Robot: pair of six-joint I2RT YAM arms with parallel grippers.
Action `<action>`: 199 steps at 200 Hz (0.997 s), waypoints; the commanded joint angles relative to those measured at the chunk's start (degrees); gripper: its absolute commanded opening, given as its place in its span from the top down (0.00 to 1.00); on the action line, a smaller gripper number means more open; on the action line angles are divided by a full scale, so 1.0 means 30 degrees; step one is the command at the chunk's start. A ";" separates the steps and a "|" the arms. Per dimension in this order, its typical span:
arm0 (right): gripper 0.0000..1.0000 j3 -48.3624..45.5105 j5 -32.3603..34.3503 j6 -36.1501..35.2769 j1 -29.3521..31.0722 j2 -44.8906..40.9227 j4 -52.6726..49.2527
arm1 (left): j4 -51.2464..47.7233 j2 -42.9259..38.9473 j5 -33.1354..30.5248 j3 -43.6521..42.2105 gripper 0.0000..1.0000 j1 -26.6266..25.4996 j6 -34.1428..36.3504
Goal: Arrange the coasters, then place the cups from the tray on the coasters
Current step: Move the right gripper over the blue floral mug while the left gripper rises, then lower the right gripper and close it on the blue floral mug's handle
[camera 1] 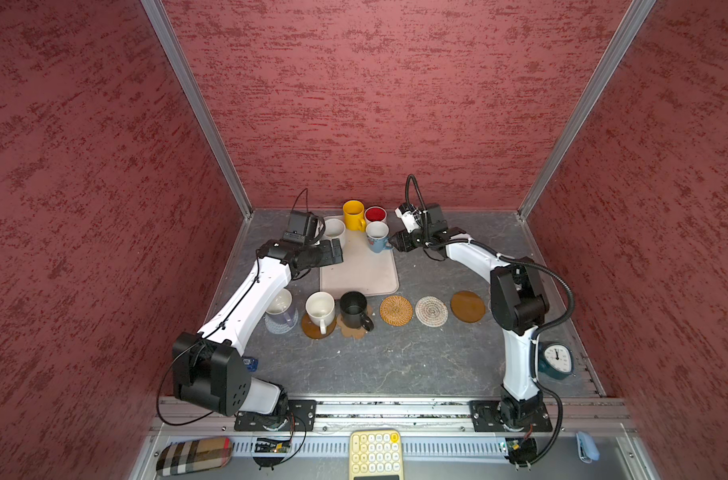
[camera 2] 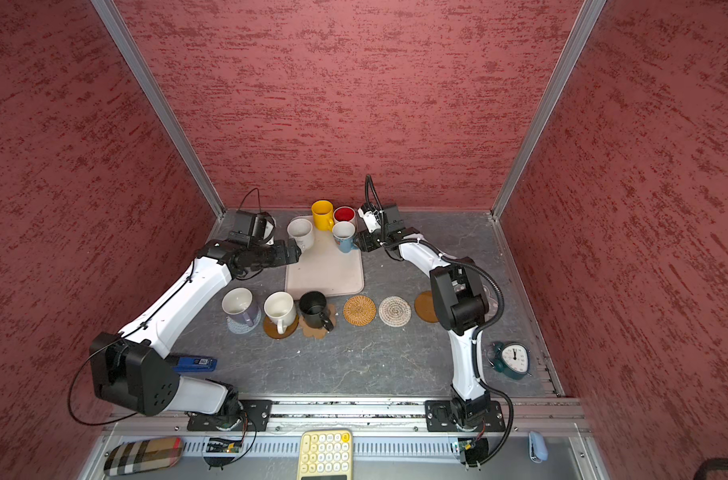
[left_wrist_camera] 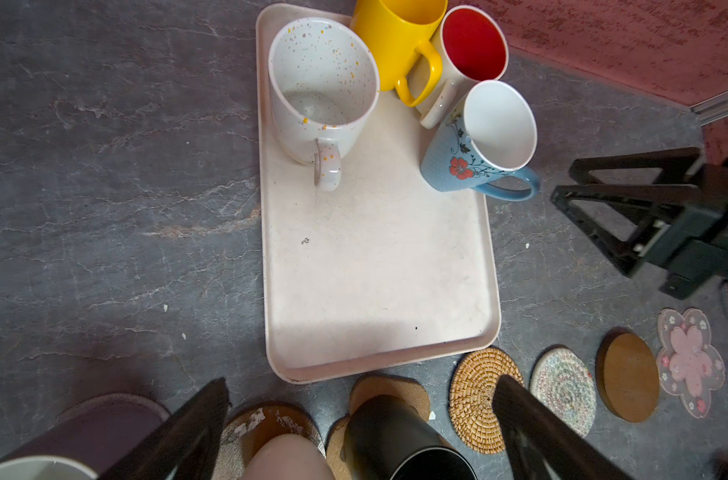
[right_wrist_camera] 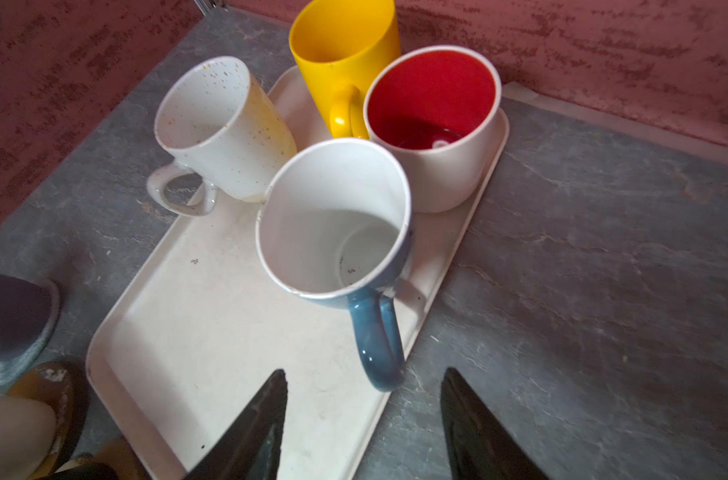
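Teal alarm clock [camera 1: 556, 360] at R, small blue device [camera 2: 196, 363] at L, yellow calculator [camera 1: 375, 455] & plaid case [camera 1: 193, 455] up front

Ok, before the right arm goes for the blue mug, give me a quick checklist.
1. The right tool is open, nothing held: ok.
2. The handle of the blue mug points toward it, not yet between the jaws: ok.
3. The blue mug stands upright on the tray: ok.
4. The rattan coaster is bare: ok.
5. The left tool is open, away from the blue mug: ok.
6. Gap to the red-lined mug: cannot tell.
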 commanded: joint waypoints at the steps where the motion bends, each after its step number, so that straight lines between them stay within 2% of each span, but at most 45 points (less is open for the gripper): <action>1: 0.41 0.0993 -0.0872 -0.1288 -0.0100 0.0533 -0.1146 | -0.0623 -0.0938 0.0906 0.0145 0.00 -0.0162 0.0545; 42: 0.44 0.1938 -0.1559 -0.1528 -0.0101 0.1479 -0.1924 | 0.0263 -0.2176 0.0947 -0.0995 0.00 -0.0124 0.0536; 108: 0.46 0.4071 -0.2209 -0.1784 -0.0050 0.2914 -0.3161 | 0.0530 -0.2697 0.0665 -0.1678 0.00 0.0072 0.0578; 153: 0.53 0.4559 -0.2138 -0.2143 0.0261 0.3337 -0.3966 | 0.0646 -0.3581 0.0229 -0.1875 0.00 0.0254 0.0796; 199: 0.57 0.4535 -0.1902 -0.2247 0.0903 0.3229 -0.3994 | 0.0698 -0.3184 0.1904 -0.1639 0.00 0.0900 0.0413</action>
